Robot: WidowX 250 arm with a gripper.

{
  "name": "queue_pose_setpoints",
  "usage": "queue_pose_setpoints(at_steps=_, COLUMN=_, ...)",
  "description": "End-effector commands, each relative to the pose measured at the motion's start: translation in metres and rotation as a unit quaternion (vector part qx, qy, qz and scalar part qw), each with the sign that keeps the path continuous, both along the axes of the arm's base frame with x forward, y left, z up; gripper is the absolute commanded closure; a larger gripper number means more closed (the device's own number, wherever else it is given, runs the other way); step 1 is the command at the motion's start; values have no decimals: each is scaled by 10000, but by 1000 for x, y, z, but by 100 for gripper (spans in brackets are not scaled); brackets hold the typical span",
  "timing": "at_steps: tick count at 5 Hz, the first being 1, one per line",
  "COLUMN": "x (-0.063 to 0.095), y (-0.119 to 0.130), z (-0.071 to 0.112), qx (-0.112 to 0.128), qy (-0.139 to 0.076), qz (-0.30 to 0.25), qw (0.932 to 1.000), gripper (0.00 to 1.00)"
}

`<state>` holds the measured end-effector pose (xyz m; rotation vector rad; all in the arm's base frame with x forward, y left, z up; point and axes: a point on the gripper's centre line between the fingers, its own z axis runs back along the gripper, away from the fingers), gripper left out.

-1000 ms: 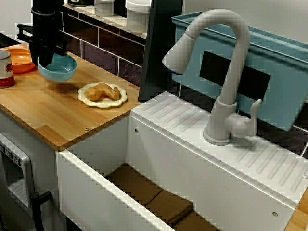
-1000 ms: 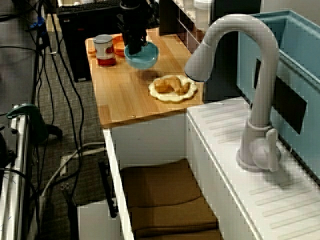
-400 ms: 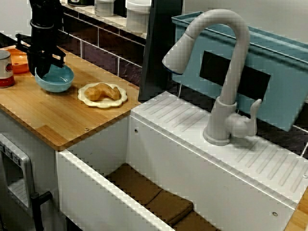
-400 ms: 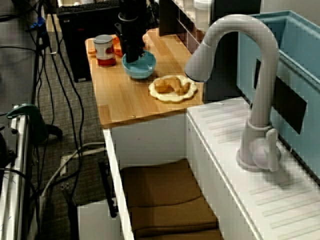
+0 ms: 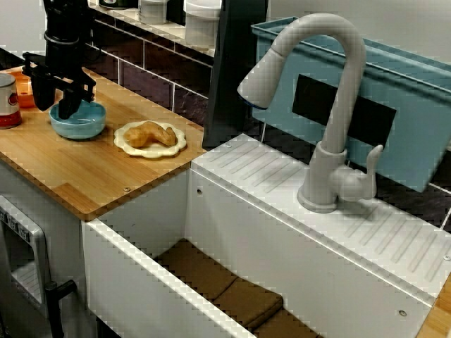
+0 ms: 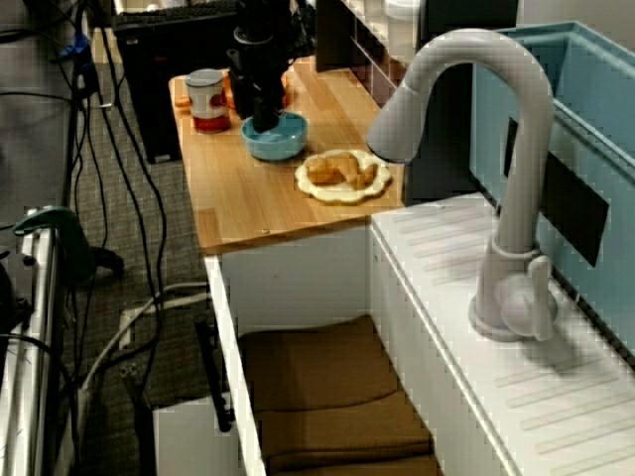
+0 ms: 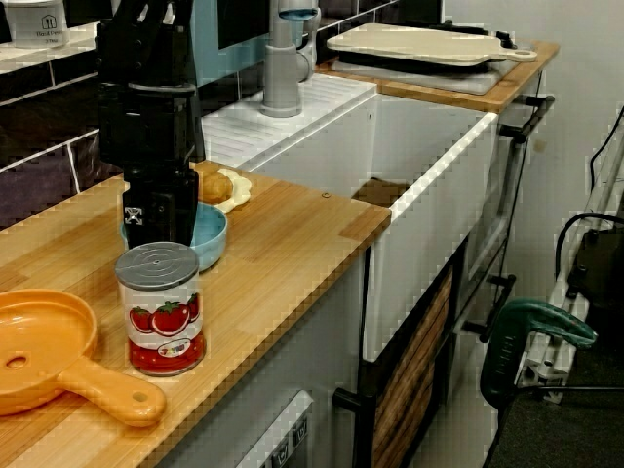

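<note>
Wooden counter (image 5: 77,176) holds it all. End effector (image 5: 56,102) hangs over the blue bowl (image 5: 84,128), fingers spread either side of its rim, probably clear of it. Bowl was airborne a second ago, now sits on the counter beside the pastry plate (image 5: 176,146), so set-down looks done. Upright, mouth up; round, no long axis.

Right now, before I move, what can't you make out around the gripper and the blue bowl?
- Contact between the gripper and the blue bowl: in the view across the sink, it is too small to tell whether the gripper touches the rim.
- The bowl's far side: in the view from the counter's end, the gripper's body covers it.
- The orange pan: in that same view, it is cut off by the left edge.
- The can: its label text is too small to read.
</note>
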<state>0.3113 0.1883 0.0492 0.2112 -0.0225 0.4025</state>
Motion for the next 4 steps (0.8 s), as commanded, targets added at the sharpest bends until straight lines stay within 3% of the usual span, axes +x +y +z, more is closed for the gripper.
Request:
queue_pose_setpoints(at_steps=1, x=0, y=7, z=28, qx=52, qy=-245, qz=-40, qw=9997, gripper=0)
queue_pose_setpoints(at_steps=4, x=1, y=6, z=56, qx=-215, qy=-242, qz=-62, qw=9995, gripper=0)
